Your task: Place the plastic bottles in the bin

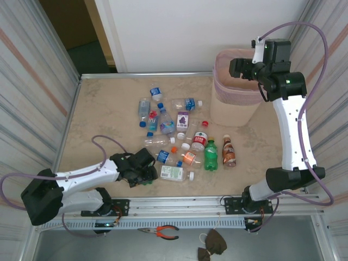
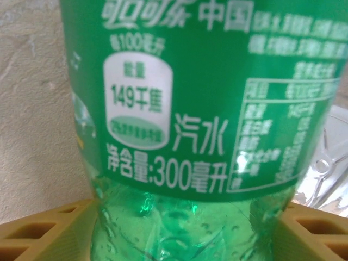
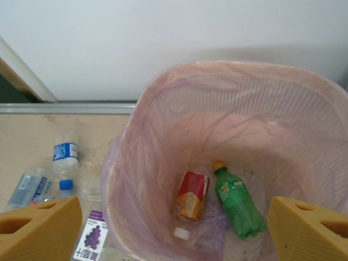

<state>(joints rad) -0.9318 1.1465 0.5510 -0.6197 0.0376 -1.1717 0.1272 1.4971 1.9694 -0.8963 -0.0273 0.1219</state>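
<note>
Two left fingers (image 2: 49, 231) closing around green bottle (image 2: 206, 109) | right fingers (image 3: 38, 228) spread, directly above bin (image 3: 163, 109)

1. The beige marbled tabletop (image 1: 103, 114) carries everything.
2. Plastic bottles (image 1: 166, 126) lie scattered on their sides across its middle, with a green bottle (image 1: 210, 154) and a brown bottle (image 1: 229, 151) side by side at the cluster's right.
3. The pink bin (image 1: 234, 106) stands upright near the far right corner.
</note>
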